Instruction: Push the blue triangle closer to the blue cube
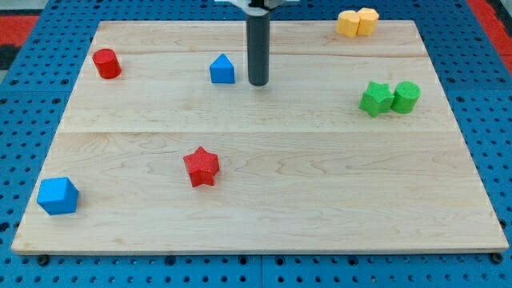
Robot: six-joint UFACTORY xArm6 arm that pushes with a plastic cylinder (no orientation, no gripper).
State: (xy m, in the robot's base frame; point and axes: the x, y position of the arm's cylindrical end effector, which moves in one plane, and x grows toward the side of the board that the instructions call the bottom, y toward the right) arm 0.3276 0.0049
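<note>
While my tip (258, 83) sits just right of it, blue triangle (222, 70) points roughly up; no pincer.

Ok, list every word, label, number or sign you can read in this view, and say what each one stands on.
None: no readable text anywhere in the camera view.
The wooden board is bare wood grain.
The blue triangle, blue cube, red star and the other blocks carry no marks.
My tip, just right of the blue triangle, is unmarked.

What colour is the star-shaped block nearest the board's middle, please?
Red: the red star, in the camera view.
</note>
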